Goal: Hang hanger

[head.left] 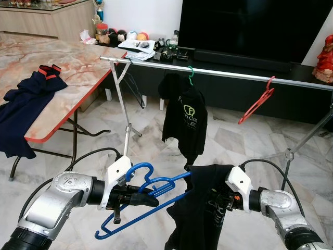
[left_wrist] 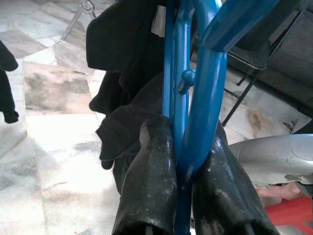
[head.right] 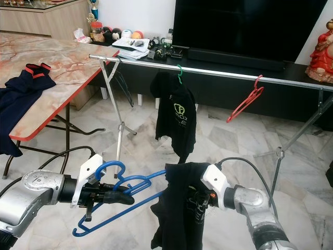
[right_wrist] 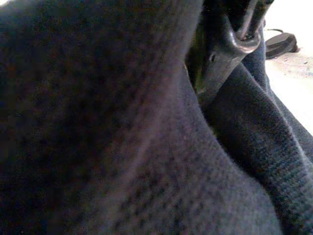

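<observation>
My left gripper (head.left: 148, 199) is shut on a blue plastic hanger (head.left: 151, 190), held low in front of me and tilted. In the left wrist view both black fingers (left_wrist: 149, 181) clamp the hanger's blue bars (left_wrist: 195, 98). A black shirt (head.left: 200, 219) hangs over the hanger's right end. My right gripper (head.left: 221, 200) is buried in its cloth and shut on it. Dark fabric (right_wrist: 122, 147) covers most of the right wrist view. Beyond stands a metal clothes rail (head.left: 229, 73).
A green hanger (head.left: 191, 74) carrying a black shirt (head.left: 184, 117) and a bare red hanger (head.left: 257, 101) hang on the rail. A marble-patterned table (head.left: 78, 57) with a navy garment (head.left: 26, 101) stands to the left. A dark TV cabinet (head.left: 291, 67) runs behind the rail.
</observation>
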### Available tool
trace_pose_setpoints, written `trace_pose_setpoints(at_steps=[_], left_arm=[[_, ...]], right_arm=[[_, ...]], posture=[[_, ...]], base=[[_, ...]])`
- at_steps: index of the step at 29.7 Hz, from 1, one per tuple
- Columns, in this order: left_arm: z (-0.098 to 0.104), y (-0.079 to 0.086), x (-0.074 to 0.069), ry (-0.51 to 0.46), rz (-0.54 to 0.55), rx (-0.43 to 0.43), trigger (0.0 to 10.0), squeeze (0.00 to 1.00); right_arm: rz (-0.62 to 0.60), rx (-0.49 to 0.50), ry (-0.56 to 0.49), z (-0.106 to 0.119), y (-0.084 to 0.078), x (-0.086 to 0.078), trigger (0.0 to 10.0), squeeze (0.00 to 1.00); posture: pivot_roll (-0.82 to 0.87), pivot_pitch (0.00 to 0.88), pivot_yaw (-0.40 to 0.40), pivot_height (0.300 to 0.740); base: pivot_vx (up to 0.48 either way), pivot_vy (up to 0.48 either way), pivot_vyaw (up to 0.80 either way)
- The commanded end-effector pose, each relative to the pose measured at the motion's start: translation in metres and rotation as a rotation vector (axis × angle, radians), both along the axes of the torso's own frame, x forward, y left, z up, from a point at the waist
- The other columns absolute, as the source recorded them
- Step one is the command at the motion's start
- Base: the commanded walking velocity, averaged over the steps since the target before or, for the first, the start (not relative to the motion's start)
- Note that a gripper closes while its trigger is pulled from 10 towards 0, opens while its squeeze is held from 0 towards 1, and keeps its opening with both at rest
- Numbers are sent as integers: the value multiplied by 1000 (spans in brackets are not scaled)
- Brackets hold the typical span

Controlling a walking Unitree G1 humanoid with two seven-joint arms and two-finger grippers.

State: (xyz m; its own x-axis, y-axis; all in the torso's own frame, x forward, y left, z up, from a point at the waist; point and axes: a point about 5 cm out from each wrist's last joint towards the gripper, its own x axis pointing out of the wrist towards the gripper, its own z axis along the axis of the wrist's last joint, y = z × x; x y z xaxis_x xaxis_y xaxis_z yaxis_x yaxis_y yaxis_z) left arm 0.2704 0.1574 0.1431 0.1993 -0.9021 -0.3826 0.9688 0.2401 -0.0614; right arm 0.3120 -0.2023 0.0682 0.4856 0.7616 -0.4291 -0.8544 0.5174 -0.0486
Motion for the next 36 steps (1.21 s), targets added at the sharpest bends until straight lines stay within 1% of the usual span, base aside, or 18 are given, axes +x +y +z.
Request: trace_pose_setpoints(at_steps=[1, 6, 15, 17, 18, 20, 21, 22, 24, 27, 28, 29, 30, 31, 33, 34, 35, 36], left_arm=[[15, -4, 3, -56, -32, -30, 0, 0], [16, -4, 3, -56, -33, -28, 0, 0], [13, 1, 1, -43, -30, -9, 0, 0], [11, 3, 0, -37, -28, 9, 0, 0], [6, 8, -1, -29, -19, 39, 0, 0], [4, 11, -2, -26, -14, 55, 0, 0], [-3, 18, -3, -18, 4, 108, 0, 0], [-6, 22, -4, -14, 12, 133, 0, 0], [-8, 25, -4, -10, 17, 148, 0, 0], [-16, 37, -8, 14, 45, 193, 0, 0], [-19, 43, -11, 27, 55, 212, 0, 0], [-26, 57, -15, 51, 84, 275, 0, 0], [-26, 57, -15, 51, 84, 275, 0, 0], [-33, 70, -20, 74, 100, 347, 0, 0], [-34, 72, -21, 79, 101, 361, 0, 0], [-41, 80, -25, 93, 115, 407, 0, 0], [-54, 93, -32, 123, 167, 463, 0, 0], [-54, 93, -32, 123, 167, 463, 0, 0]], right_arm=[[-13, -7, -14, 6, -4, 4, 0, 0], [-3, -11, -15, 7, -4, 5, 0, 0], [-7, -6, -23, 13, -10, 6, 0, 0], [-8, -4, -27, 15, -12, 6, 0, 0], [-11, -5, -34, 17, -14, 7, 0, 0], [-13, -7, -38, 18, -15, 7, 0, 0], [-15, -11, -45, 20, -19, 7, 0, 0], [-16, -14, -48, 21, -20, 7, 0, 0], [-17, -16, -50, 22, -21, 7, 0, 0], [-26, -22, -59, 24, -26, 6, 0, 0], [-33, -26, -62, 25, -29, 6, 0, 0], [-52, -39, -73, 27, -35, 6, 0, 0], [-52, -39, -73, 27, -35, 6, 0, 0], [-59, -42, -75, 28, -38, 5, 0, 0], [-59, -41, -75, 29, -39, 5, 0, 0], [-63, -42, -79, 29, -40, 4, 0, 0], [-76, -36, -94, 30, -43, 3, 0, 0], [-76, -36, -94, 30, -43, 3, 0, 0]], posture=[[150, 39, -64, 740], [151, 39, -64, 740], [151, 39, -64, 740], [151, 39, -64, 740], [149, 29, -61, 740], [149, 29, -61, 740], [149, 28, -60, 740], [149, 25, -60, 740], [149, 25, -60, 740], [148, 20, -58, 740], [146, 17, -57, 740], [149, 15, -56, 740], [149, 15, -56, 740], [151, 14, -56, 740], [151, 14, -56, 740], [152, 9, -55, 740], [153, 5, -53, 740], [153, 5, -53, 740]], base=[[0, 0, 0], [0, 0, 0], [0, 0, 0], [0, 0, 0], [0, 0, 0], [0, 0, 0], [0, 0, 0], [0, 0, 0], [0, 0, 0], [0, 0, 0], [0, 0, 0], [0, 0, 0], [0, 0, 0], [0, 0, 0], [0, 0, 0], [0, 0, 0], [0, 0, 0], [0, 0, 0]])
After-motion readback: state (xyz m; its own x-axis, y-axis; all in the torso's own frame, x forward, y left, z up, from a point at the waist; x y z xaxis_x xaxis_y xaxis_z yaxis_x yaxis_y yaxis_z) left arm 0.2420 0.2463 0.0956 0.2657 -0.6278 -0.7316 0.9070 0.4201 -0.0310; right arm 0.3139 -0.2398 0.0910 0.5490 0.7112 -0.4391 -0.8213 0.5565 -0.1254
